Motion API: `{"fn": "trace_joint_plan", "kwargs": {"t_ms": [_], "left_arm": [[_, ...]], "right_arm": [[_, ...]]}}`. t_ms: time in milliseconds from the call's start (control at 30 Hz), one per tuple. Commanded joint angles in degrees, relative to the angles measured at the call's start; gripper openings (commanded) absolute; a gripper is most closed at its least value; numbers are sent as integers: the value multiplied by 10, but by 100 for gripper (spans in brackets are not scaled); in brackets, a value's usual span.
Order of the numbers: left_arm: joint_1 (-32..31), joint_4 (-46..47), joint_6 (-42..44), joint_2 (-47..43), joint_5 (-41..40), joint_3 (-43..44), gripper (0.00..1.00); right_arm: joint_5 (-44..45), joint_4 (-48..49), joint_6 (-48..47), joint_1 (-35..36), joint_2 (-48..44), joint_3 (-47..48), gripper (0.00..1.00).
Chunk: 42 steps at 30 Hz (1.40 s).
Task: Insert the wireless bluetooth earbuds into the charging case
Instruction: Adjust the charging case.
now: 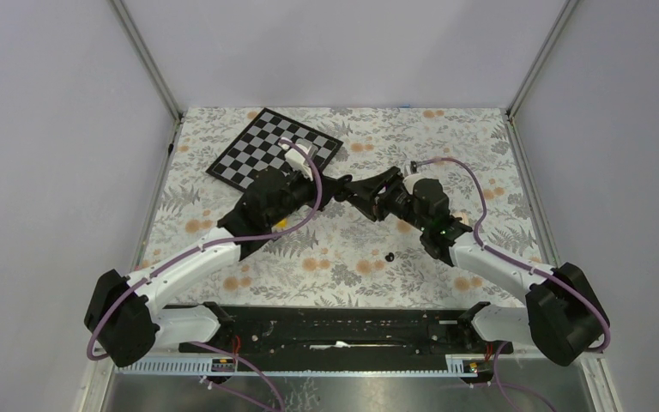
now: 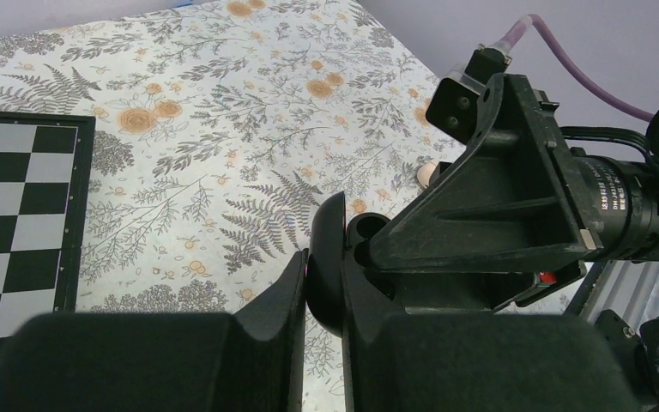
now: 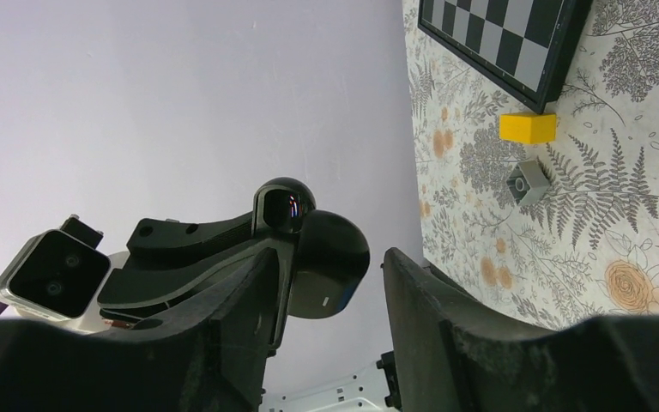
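The charging case (image 3: pixel 330 257) was smooth black plastic, shiny on its round top. The flowery table cover (image 1: pixel 377 129) looked like dull printed cloth. At two o'clock in the right wrist view, the yellow block (image 3: pixel 528 127) was smooth plastic.

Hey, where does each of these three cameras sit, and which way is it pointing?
Top external: above and behind the arm bases, looking down on the floral table; both arms show whole, left claw near right claw.
Left wrist: on the left arm, looking along its own fingers at the charging case they clamp; right claw beyond.
Right wrist: rolled sideways, facing that case between its own spread fingers.
Shared: all three show the chessboard; both wrist views show the case.
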Motion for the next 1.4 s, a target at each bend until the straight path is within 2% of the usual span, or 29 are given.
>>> {"fn": "trace_joint_plan", "kwargs": {"t_ms": [0, 200, 233, 267, 400, 467, 533, 633, 667, 867, 1067, 1200, 1367], "left_arm": [[-6, 25, 15, -18, -10, 5, 0], [-9, 14, 18, -15, -15, 12, 0], [-10, 10, 17, -15, -16, 14, 3], [-9, 4, 14, -15, -19, 17, 8], [-10, -37, 5, -12, -22, 40, 43], [-10, -58, 0, -10, -27, 53, 56], [-10, -81, -2, -10, -30, 64, 68], [-10, -116, -9, -12, -40, 83, 94], [-9, -130, -10, -13, -41, 90, 98], [-9, -252, 7, -8, -24, 171, 99], [10, -353, -7, 4, 30, 235, 99], [66, -396, -43, 6, 174, 265, 99], [126, -399, -76, 9, 367, 257, 99]], "right_arm": [[-19, 40, 10, -1, 6, 21, 53], [-17, 41, 9, -1, 7, 21, 37], [-15, 40, 8, -1, 6, 21, 33], [-14, 38, 7, -1, 5, 20, 29], [-12, 24, 0, -1, 2, 18, 9], [-11, 19, -6, -1, 2, 19, 1], [-12, 14, -12, -1, 3, 19, 0], [-17, 2, -28, -3, 1, 22, 0], [-21, -7, -39, -3, -1, 25, 0], [-54, -84, -121, -23, -24, 43, 0], [-152, -155, -218, -55, -29, 88, 0], [-202, -256, -320, -67, -27, 140, 0], [-283, -280, -403, -74, -14, 159, 0]]}}
